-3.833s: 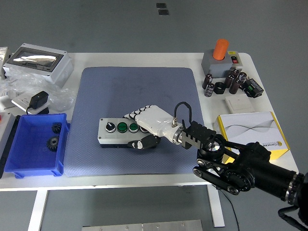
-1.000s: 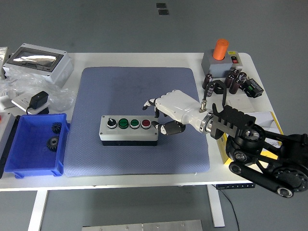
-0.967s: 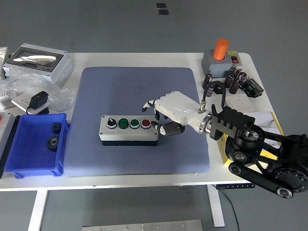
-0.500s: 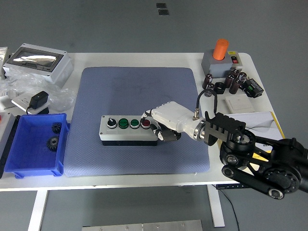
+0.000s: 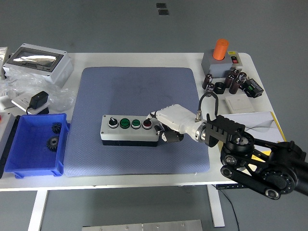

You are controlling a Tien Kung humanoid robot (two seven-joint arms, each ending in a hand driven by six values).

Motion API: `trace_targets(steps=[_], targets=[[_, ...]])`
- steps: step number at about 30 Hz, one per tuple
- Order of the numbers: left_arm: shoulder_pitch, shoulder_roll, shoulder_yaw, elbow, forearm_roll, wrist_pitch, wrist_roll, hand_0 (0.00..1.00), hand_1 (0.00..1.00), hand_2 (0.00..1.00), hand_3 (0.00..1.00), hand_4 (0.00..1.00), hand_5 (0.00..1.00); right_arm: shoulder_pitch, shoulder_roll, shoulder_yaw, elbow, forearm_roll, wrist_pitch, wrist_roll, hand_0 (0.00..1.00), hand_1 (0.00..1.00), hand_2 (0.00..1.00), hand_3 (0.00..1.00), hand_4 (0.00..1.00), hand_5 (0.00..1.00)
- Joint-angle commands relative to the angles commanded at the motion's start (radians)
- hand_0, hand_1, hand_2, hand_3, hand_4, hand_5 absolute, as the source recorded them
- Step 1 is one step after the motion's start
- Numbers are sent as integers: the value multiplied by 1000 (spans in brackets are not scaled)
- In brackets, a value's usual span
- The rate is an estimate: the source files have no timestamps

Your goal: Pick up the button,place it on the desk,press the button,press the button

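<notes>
My right hand point(image 5: 168, 122) hangs over the white table point(image 5: 144, 180), above the blue-grey mat point(image 5: 139, 86) that covers its middle. Far to my hand's left on the bare tabletop lie a blue bin point(image 5: 33, 144), a black adapter point(image 5: 38, 101) on clear plastic and a grey lidded box point(image 5: 39, 62). Beyond my hand to the right stand a grey block with an orange cylinder point(image 5: 220, 57) and dark capacitors point(image 5: 226, 82); a white and yellow box point(image 5: 262, 126) lies beside my wrist.
</notes>
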Motion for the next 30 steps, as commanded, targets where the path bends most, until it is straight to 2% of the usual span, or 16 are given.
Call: trace_targets(steps=[7,15,18,21,22,27,28,30], targets=[[1,0,-3,3,2,0,-7,657,619,611,734,906,588,-6,-9,45,23,30,-38,40,169,191,191,725,200,17],[3,-1,-1,1,0,1,-3,656,619,612,734,906,590,-48,-36,214,111,160,-75,97,168,191,190,719,202,20],[3,1,-3,1,3,1,-4,657,620,612,734,906,590,-71,-25,273,110,169,-97,106,177,191,192,713,212,26],[0,1,-8,3,11,-1,-7,657,620,612,734,906,590,-107,9,306,78,177,-140,128,177,191,192,713,212,26],[-1,1,-9,4,12,-1,-9,657,620,612,734,907,592,-122,21,313,64,184,-157,140,223,278,339,720,425,141],[0,-3,-11,6,18,-2,-11,657,620,612,734,907,592,-199,66,349,20,249,-247,220,223,278,339,720,425,141],[1,-4,-12,5,20,-3,-10,657,620,612,734,906,591,-213,71,359,15,266,-266,239,599,671,703,845,749,293],[3,-7,-12,4,23,-3,-7,657,620,612,734,906,591,-234,77,380,13,301,-301,277,599,671,703,845,749,293]])
